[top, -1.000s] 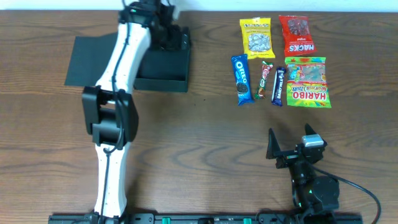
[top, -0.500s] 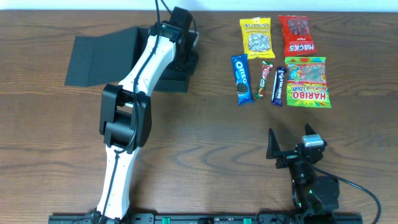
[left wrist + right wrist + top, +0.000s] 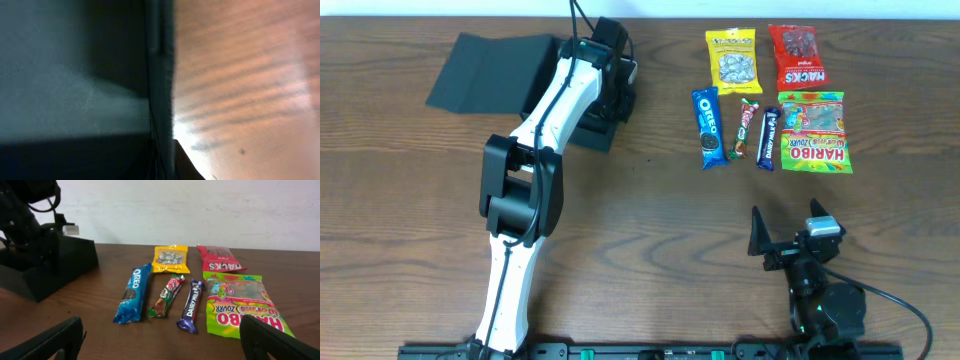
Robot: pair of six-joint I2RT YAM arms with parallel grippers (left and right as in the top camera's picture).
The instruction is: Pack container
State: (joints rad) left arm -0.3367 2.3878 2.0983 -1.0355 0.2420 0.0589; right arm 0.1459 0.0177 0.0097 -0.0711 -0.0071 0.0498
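Surface (image 3: 650, 220) of brown wood carried everything. Across its left half the left arm (image 3: 535, 130) reached to the far edge, its end down at the right-hand wall of the container (image 3: 588, 132). That dark box sat at the far left, its flap lid (image 3: 485, 70) open and lying out to the left. The left wrist view gave only a blurred dark wall beside bare wood, so whether the left fingers were closed on that wall I could not tell.

The snacks lay in a group at the far right, well apart from the box: the Haribo bag (image 3: 812, 130), the red Hacks bag (image 3: 796, 55), the yellow packet (image 3: 731, 55), the Oreo pack (image 3: 708, 127) and two slim bars (image 3: 747, 130) between Oreo and Haribo. Near the front edge the right fingers (image 3: 55, 340) were spread wide and held nothing.

Packing looked unstarted, with the left arm seemingly setting the box in place. Doing that well would mean moving it slowly by the wall so it slides flat rather than tipping, leaving the mouth upward and the lid clear. The arm should then lift straight off so the box is not dragged along. The broad bags would probably best go in first, flat on the bottom.
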